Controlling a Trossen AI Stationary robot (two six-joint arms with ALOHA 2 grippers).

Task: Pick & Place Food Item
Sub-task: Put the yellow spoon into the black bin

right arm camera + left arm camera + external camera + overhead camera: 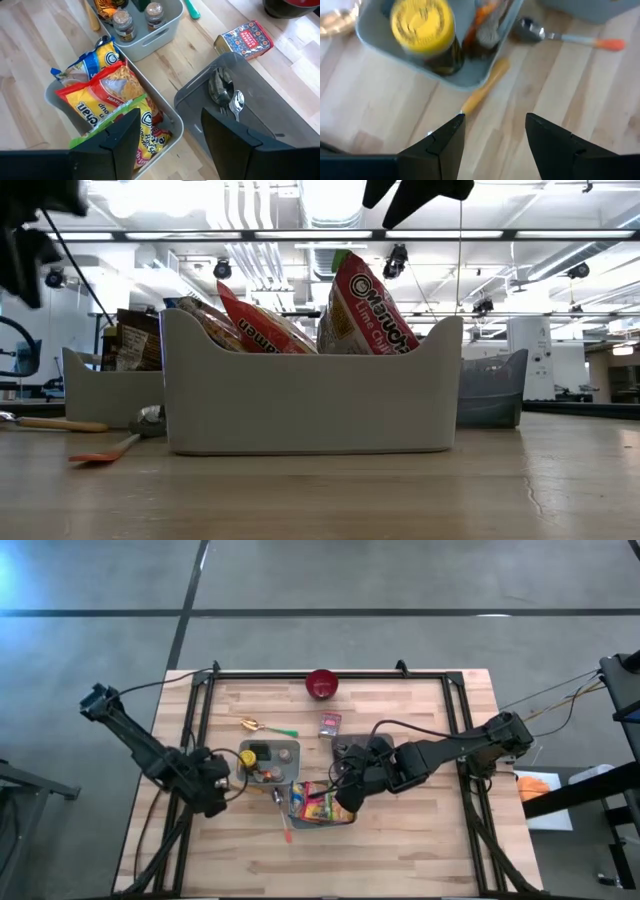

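From above, the right gripper (347, 808) hangs over the light bin (322, 821) of noodle packets (318, 804) near the middle of the counter (420, 830), while the left gripper (222, 780) sits beside the pale tray (288, 752) holding a yellow-lidded jar (260, 753). The right wrist view shows what the overhead cannot: its jaws stand apart and empty above the packets (107, 100), with spoons (227, 97) lying in a dark grey bin (260, 115) and a small tin (245, 40) just beyond. The left wrist view shows its jaws also parted, holding nothing, over bare wood near a yellowish handle (485, 92), possibly a spoon's. The low view shows the packets (365, 305) standing upright, their tops above the bin's wall (310, 405). A red bowl (321, 684) sits at the far edge.
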